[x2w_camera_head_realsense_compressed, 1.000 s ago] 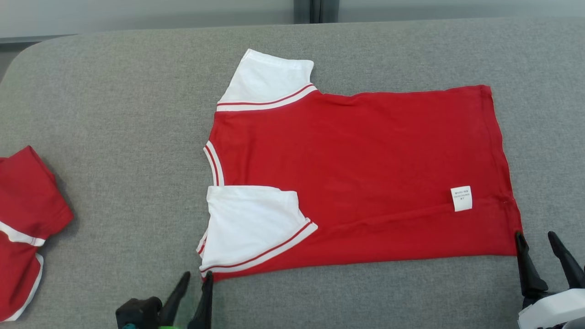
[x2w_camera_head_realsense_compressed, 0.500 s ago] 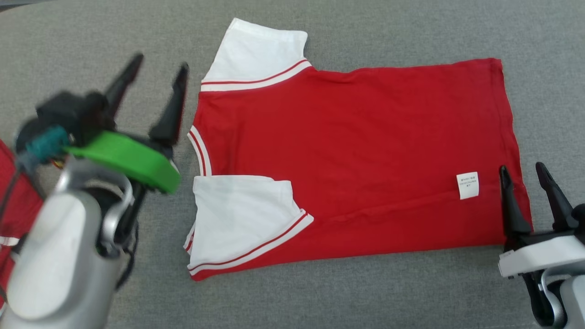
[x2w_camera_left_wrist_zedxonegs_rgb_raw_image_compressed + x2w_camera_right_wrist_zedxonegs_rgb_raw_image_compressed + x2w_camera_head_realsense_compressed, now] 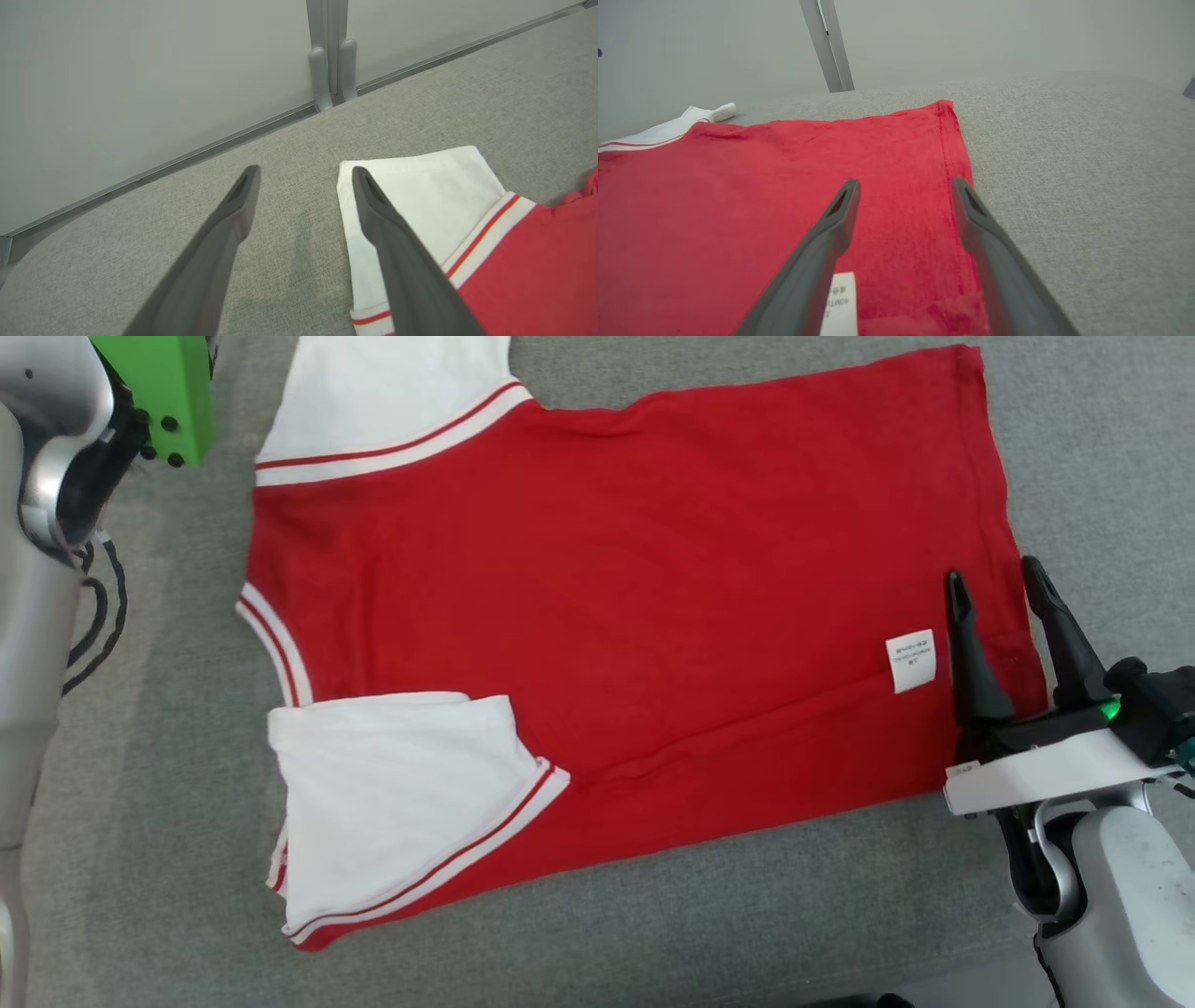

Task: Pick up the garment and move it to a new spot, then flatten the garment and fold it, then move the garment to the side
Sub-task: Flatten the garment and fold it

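Observation:
The garment (image 3: 635,597), a red T-shirt with white sleeves, lies spread flat on the grey padded table (image 3: 653,933). Its near sleeve (image 3: 401,793) is folded in over the body, and a white label (image 3: 910,661) sits near the hem. My right gripper (image 3: 991,577) hovers open over the hem at the right. In the right wrist view the right gripper (image 3: 906,184) straddles the hem seam of the garment (image 3: 738,196). My left gripper (image 3: 303,172) is open beside the far sleeve (image 3: 420,196), with one finger over that sleeve's edge. Nothing is held.
My left arm (image 3: 47,569), with its green housing (image 3: 159,392) and a black cable, fills the left edge of the head view. A grey wall with an upright post (image 3: 329,51) runs along the table's back edge. Bare table lies right of the hem (image 3: 1087,186).
The head camera has dipped closer. My left gripper opened at the near sleeve corner, then rose and moved to the far sleeve. My right gripper moved forward over the hem, still open.

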Robot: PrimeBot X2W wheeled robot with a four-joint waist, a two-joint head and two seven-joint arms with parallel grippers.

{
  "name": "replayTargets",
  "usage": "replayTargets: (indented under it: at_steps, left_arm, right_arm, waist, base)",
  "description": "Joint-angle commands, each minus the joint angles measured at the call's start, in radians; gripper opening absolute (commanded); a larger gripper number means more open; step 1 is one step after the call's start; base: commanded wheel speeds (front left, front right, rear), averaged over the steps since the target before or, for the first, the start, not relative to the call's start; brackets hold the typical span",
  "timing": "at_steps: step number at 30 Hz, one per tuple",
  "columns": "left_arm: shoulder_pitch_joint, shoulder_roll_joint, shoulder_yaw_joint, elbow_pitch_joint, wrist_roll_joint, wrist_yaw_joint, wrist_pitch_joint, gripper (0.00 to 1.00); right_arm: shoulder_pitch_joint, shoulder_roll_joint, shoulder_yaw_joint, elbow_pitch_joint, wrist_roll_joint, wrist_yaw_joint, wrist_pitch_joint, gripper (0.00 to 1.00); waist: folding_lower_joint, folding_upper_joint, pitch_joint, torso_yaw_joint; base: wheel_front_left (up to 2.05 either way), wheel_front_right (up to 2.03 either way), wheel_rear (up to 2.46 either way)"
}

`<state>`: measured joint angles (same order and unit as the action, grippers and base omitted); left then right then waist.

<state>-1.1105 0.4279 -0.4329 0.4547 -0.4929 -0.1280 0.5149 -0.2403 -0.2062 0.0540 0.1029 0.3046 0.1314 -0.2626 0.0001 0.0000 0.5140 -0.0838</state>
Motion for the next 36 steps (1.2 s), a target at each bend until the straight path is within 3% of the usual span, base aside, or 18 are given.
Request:
replayTargets:
  at_steps: [1,5,13,32,33,34,35,36]
  left_arm:
    - [-0.027,0.019,-0.021,0.017,-0.025,-0.003,0.017,1.0]
    - [-0.077,0.077,-0.1,0.051,-0.115,-0.003,0.069,1.0]
    - [-0.14,0.169,-0.2,0.096,-0.192,-0.003,0.074,1.0]
    - [-0.212,0.213,-0.322,0.207,-0.27,-0.003,0.033,1.0]
    - [-0.213,0.218,-0.334,0.214,-0.28,-0.003,0.031,0.79]
    - [-0.212,0.221,-0.339,0.217,-0.287,-0.003,0.03,0.48]
    - [-0.213,0.224,-0.343,0.219,-0.293,-0.003,0.028,0.4]
    - [-0.214,0.227,-0.35,0.22,-0.298,-0.003,0.028,0.0]
  right_arm:
    - [-0.019,0.005,-0.001,-0.002,0.002,-0.001,-0.003,1.0]
    - [-0.03,0.021,-0.004,-0.011,0.007,-0.001,-0.003,1.0]
    - [-0.023,0.041,-0.016,-0.027,0.011,-0.001,-0.003,1.0]
    - [-0.021,0.048,-0.008,-0.045,-0.035,-0.001,-0.003,1.0]
    - [-0.017,0.049,-0.008,-0.045,-0.035,-0.001,-0.003,1.0]
    - [-0.015,0.05,-0.009,-0.046,-0.035,-0.001,-0.003,1.0]
    - [-0.013,0.05,-0.009,-0.046,-0.035,-0.001,-0.003,1.0]
    - [-0.011,0.05,-0.01,-0.047,-0.036,-0.001,-0.003,1.0]
  waist:
    - [-0.0001,0.0,0.072,-0.077]
    - [-0.0001,0.0,0.095,-0.113]
    - [-0.0001,0.0,0.125,-0.157]
    - [-0.0001,0.0,0.145,-0.195]
    - [-0.0001,0.0,0.144,-0.2]
    - [-0.0001,0.0,0.143,-0.202]
    - [-0.0001,0.0,0.143,-0.204]
    - [-0.0001,0.0,0.142,-0.205]
  base:
    - [0.0,0.0,0.0]
    - [0.0,0.0,0.0]
    - [0.0,0.0,0.0]
    - [0.0,0.0,0.0]
    - [0.0,0.0,0.0]
    - [0.0,0.0,0.0]
    - [0.0,0.0,0.0]
    - [0.0,0.0,0.0]
